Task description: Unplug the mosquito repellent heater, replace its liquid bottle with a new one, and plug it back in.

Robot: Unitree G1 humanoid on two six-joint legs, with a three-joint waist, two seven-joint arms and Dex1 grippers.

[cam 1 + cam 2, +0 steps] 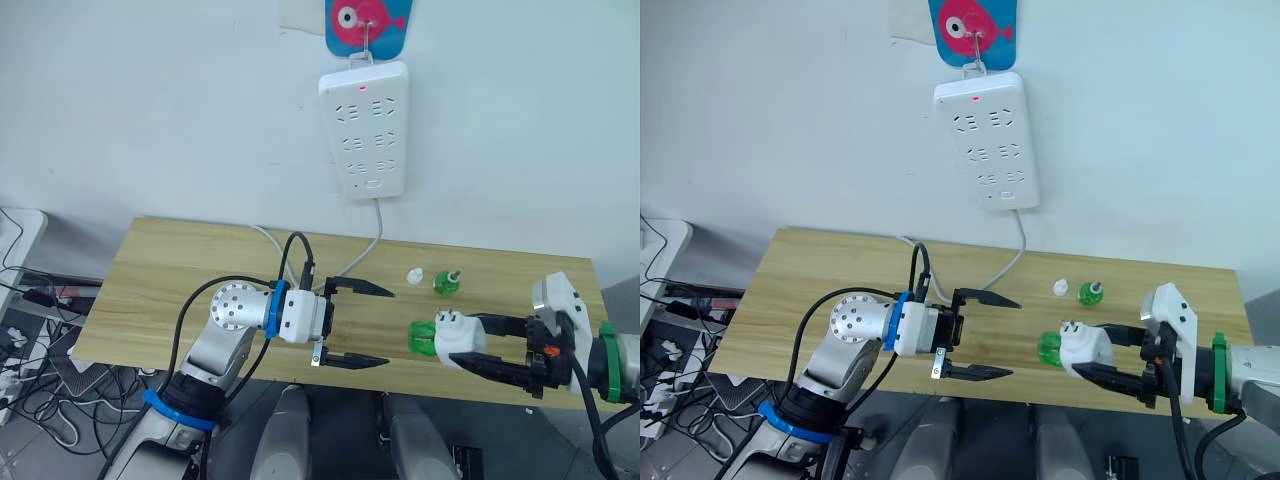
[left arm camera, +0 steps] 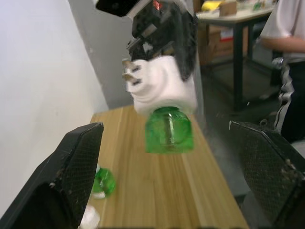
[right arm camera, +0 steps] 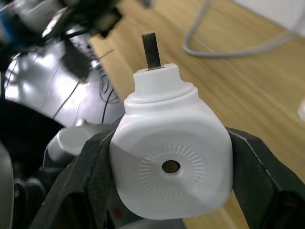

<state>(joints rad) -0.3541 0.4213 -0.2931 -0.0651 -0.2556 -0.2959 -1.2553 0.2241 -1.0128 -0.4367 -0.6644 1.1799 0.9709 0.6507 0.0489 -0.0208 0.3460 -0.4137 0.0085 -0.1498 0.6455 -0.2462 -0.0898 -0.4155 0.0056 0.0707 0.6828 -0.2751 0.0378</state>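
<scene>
The white mosquito repellent heater (image 1: 450, 331) is held well above the wooden table (image 1: 180, 270) near its front right, with my right gripper (image 1: 465, 340) shut on its sides. Its plug pins point up and back. A green liquid bottle (image 1: 422, 338) sticks out of it toward my left gripper (image 1: 388, 327), which stands open a short gap away, level with the bottle. In the left wrist view the green bottle (image 2: 169, 130) hangs between my spread fingers (image 2: 71, 176). Another green bottle (image 1: 447, 283) and a small white cap (image 1: 414, 275) rest on the table behind.
A long white power strip (image 1: 365, 130) hangs on the wall under a blue fish hook (image 1: 367, 25), its grey cable (image 1: 375, 240) trailing onto the table. Loose cables (image 1: 30, 380) lie on the floor at the left. A person (image 2: 290, 47) stands beyond the table's right end.
</scene>
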